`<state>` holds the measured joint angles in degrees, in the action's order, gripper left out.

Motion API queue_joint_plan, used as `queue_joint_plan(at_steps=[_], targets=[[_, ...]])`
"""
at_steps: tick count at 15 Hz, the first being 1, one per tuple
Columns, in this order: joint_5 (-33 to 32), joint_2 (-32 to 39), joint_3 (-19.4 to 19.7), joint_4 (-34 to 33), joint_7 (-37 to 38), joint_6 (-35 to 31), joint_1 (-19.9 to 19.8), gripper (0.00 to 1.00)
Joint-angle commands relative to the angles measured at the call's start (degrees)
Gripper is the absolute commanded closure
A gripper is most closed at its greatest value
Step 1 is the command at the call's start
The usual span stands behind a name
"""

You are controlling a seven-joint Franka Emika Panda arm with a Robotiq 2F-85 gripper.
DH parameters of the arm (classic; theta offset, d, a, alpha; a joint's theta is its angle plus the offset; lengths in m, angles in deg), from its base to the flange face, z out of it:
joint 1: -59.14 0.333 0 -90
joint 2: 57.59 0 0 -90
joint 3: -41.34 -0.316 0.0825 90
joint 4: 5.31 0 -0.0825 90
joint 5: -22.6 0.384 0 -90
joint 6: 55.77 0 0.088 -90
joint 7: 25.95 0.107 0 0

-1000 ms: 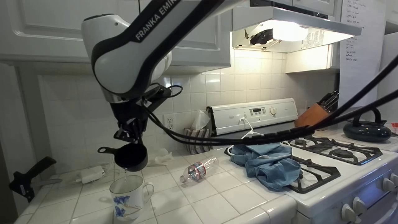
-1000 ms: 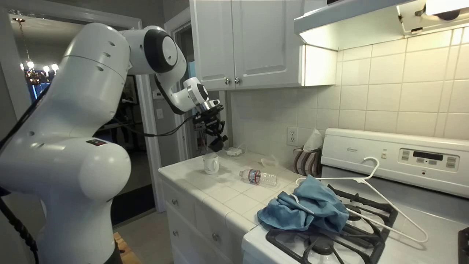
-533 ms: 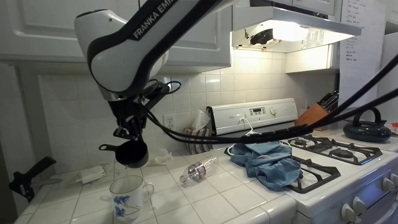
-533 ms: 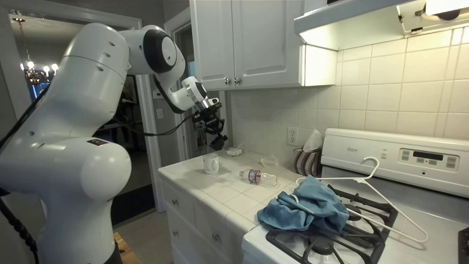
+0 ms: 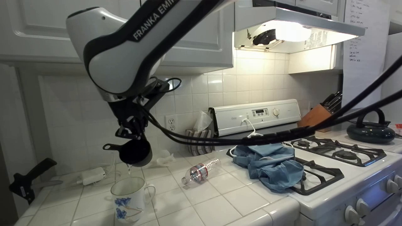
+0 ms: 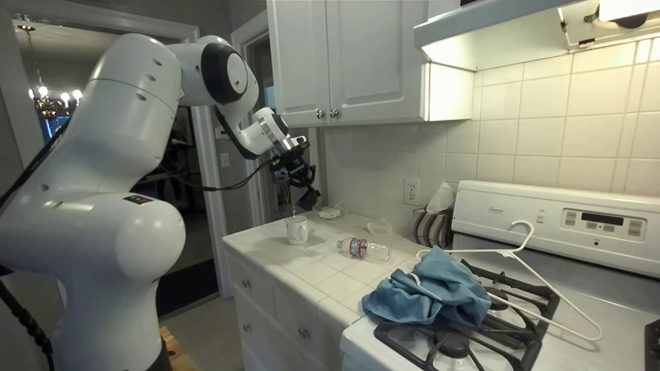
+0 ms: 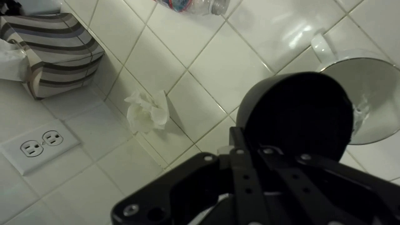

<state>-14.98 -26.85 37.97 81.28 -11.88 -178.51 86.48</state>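
Note:
A black measuring cup (image 5: 135, 153) with a looped side handle (image 5: 111, 147) hangs tilted over a white mug. My gripper (image 5: 134, 137) is shut on the cup's wall, with one finger (image 7: 238, 137) on its outer side in the wrist view; the opposite fingertip is lost in the dark cup. A thin stream of clear liquid (image 5: 129, 169) falls from the lip toward the mug (image 5: 128, 201), which has blue flowers. In the wrist view a clear splash (image 7: 359, 114) shows inside the mug's rim. Both exterior views show the mug upright on the tiled counter. The cup's inside is too dark to read.
A clear plastic bottle (image 5: 199, 172) lies on the counter. Behind are crumpled tissue (image 7: 147, 112), a striped tissue box (image 5: 199, 142) and a white adapter (image 5: 91, 175). Blue cloth (image 6: 433, 288) and a white hanger (image 6: 551, 293) lie on the stove. Cabinets (image 6: 361, 62) hang above.
The cup has shifted slightly up and right in an exterior view, while the arm's wrist housing has swung left. The falling stream looks fuller now. The mug has stayed put.

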Motion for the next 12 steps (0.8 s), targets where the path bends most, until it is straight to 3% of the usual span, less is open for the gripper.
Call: queue_joint_plan(at_steps=[1,12], targets=[[-2.9,1.6,0.2,-3.1,2.0,2.8,1.1,0.99],[-6.7,4.9,0.1,-7.9,3.2,7.0,2.8,0.99]])
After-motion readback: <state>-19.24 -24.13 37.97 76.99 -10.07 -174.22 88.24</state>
